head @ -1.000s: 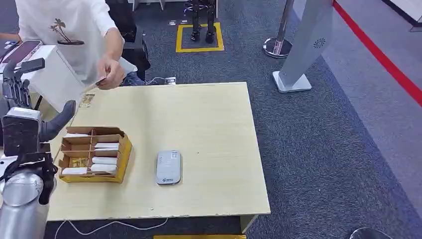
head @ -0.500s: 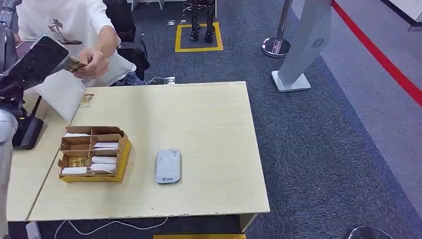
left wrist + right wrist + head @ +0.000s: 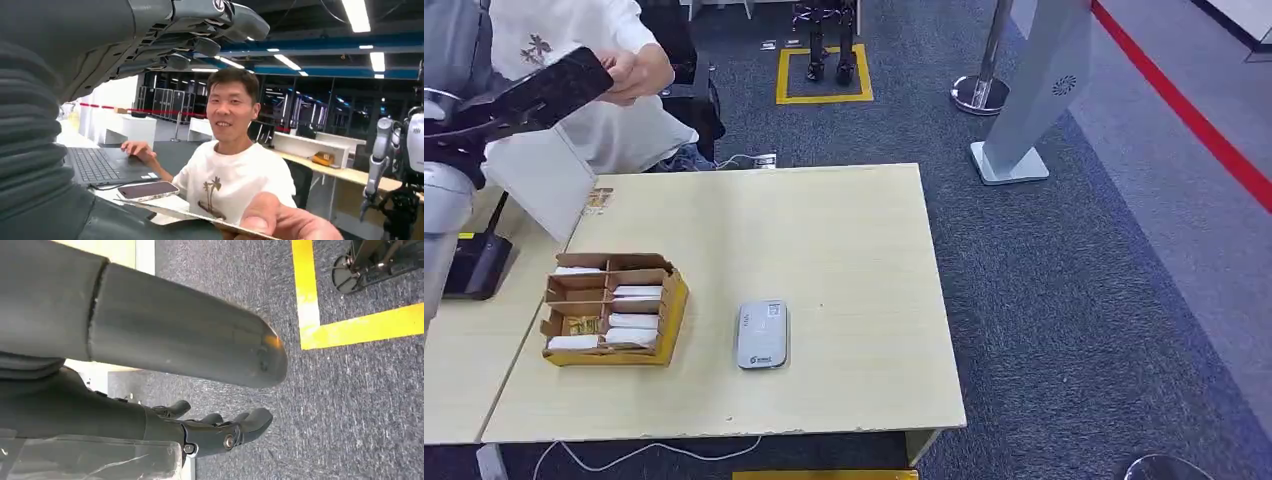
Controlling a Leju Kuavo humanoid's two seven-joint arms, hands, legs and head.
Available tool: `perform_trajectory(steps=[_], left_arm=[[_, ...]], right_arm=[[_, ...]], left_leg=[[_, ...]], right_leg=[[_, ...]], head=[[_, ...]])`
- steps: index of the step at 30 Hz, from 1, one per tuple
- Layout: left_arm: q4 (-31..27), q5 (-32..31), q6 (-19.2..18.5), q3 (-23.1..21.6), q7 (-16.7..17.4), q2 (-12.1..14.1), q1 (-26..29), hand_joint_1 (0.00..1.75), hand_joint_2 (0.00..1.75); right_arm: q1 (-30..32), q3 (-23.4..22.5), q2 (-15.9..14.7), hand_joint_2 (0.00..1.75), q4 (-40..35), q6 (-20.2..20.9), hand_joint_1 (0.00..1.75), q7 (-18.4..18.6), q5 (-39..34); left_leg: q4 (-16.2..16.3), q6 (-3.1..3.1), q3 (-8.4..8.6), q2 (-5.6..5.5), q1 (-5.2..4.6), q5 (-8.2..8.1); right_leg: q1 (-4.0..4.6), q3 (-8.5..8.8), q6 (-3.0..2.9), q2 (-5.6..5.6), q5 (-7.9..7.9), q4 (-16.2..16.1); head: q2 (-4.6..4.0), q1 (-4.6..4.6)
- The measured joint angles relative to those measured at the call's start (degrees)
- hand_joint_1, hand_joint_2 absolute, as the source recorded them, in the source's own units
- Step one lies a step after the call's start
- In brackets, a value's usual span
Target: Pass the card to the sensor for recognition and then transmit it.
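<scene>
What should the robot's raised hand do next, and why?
Probably close on the card and take it. The robot's left hand is up by the seated person, whose hand already pinches the thin pale card, still offering it to the open robot hand.

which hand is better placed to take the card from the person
Left. The left hand is raised beside the person's hand, which pinches the card at the left hand. The right hand hangs over the carpet, holding nothing.
</scene>
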Motion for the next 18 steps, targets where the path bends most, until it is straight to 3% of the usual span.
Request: perform_trajectory(steps=[1,2,3,4,6,16,17,18], left_arm=[[0.2,0.1,-0.1,-0.3,0.0,-0.1,0.0,1.52,1.75],[0.4,0.2,-0.1,-0.4,-0.1,-0.2,0.0,1.47,1.75],[0.6,0.3,-0.2,-0.4,-0.3,-0.2,0.0,0.51,1.75],[0.7,0.5,-0.4,-0.5,-0.4,-0.2,0.0,0.10,1.75],[0.9,0.8,-0.8,-0.8,-0.6,-0.4,0.0,0.00,1.75],[1.5,2.3,-1.8,-2.2,-1.4,-0.7,0.5,0.00,1.75],[1.5,2.3,-1.8,-2.3,-1.5,-0.7,0.7,0.21,1.75],[1.5,2.3,-1.8,-2.3,-1.5,-0.7,0.8,1.69,1.75]], right_arm=[[0.0,0.0,0.0,0.00,0.0,0.0,0.00,0.1,0.0],[0.0,0.0,0.0,0.00,0.0,0.0,0.00,0.1,0.0],[0.0,0.0,0.0,0.00,0.0,0.0,0.00,0.1,0.0],[0.0,0.0,0.0,0.00,0.0,-0.1,0.00,0.1,0.0],[0.0,0.0,0.0,0.00,0.0,-0.1,0.00,0.2,0.0],[0.0,0.0,0.0,0.00,0.0,-0.2,0.00,0.2,-0.2],[0.0,0.0,0.0,0.00,0.0,-0.2,0.00,0.2,-0.2],[0.0,0.0,0.1,0.00,0.0,-0.2,0.00,0.2,-0.2]], left_leg=[[0.0,0.00,0.00,0.00,0.00,0.00],[0.0,0.00,0.00,0.00,0.00,0.00],[0.0,0.00,0.00,0.00,0.00,0.00],[0.0,0.00,0.00,0.00,0.00,0.00],[0.0,0.00,-0.01,-0.01,0.00,0.00],[0.0,0.00,-0.01,-0.02,0.00,0.00],[0.0,0.00,-0.01,-0.01,0.00,0.00],[0.0,0.00,-0.01,-0.01,0.00,0.00]], right_leg=[[0.00,0.00,0.00,0.00,0.00,0.0],[0.00,0.00,0.00,0.00,0.00,0.0],[0.00,0.00,0.00,0.00,0.00,0.0],[0.00,0.00,0.00,0.00,0.00,0.0],[0.00,0.00,0.00,0.00,0.00,0.0],[0.00,0.00,0.00,-0.01,0.00,0.0],[0.00,0.00,0.00,-0.01,0.00,0.0],[0.00,0.00,0.00,-0.01,0.00,0.0]], head=[[0.02,0.00],[0.02,0.00],[0.00,0.00],[0.00,0.00],[0.02,0.00],[0.02,0.00],[0.02,0.00],[0.02,0.00]])
